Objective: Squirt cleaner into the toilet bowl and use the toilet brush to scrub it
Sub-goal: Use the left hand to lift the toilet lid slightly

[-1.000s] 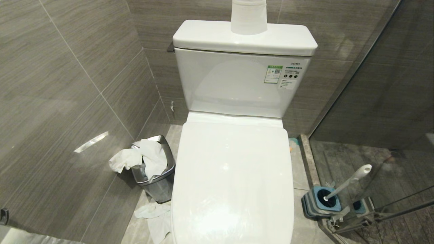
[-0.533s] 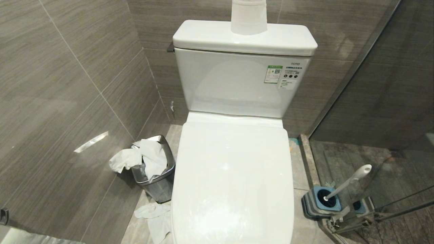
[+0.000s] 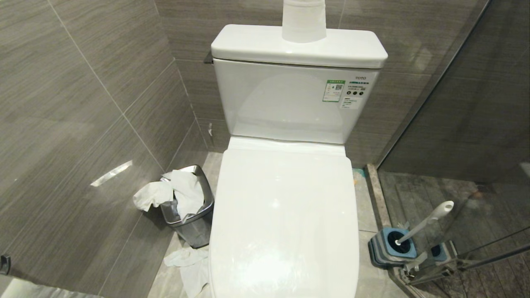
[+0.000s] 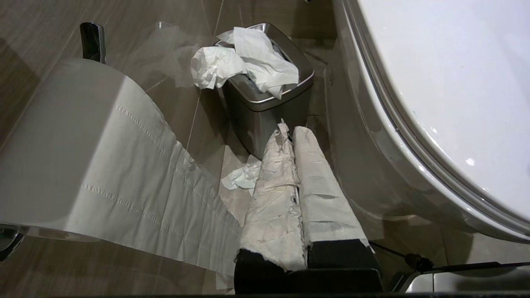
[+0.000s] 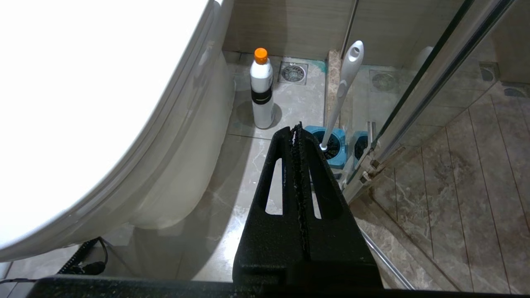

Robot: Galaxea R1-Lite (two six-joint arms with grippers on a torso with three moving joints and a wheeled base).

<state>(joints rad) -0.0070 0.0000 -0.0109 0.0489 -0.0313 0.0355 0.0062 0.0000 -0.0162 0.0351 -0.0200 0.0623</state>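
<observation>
Head view shows the lid (image 3: 285, 215) down over the toilet bowl, so squirting now would wet the lid. Both pincers, left (image 4: 290, 132) and right (image 5: 296, 130), hang clenched and empty; the brush (image 5: 343, 91) leans in its holder (image 5: 331, 142) beside glass (image 5: 418, 95), easily knocked.

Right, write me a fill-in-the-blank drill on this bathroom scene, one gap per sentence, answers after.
1. The toilet lid is ____.
2. The toilet brush stands in its blue ____.
3. The white bottle on the floor has an ____ cap.
4. The steel bin is stuffed with crumpled ____.

Missing words: closed; holder; orange; paper
</observation>
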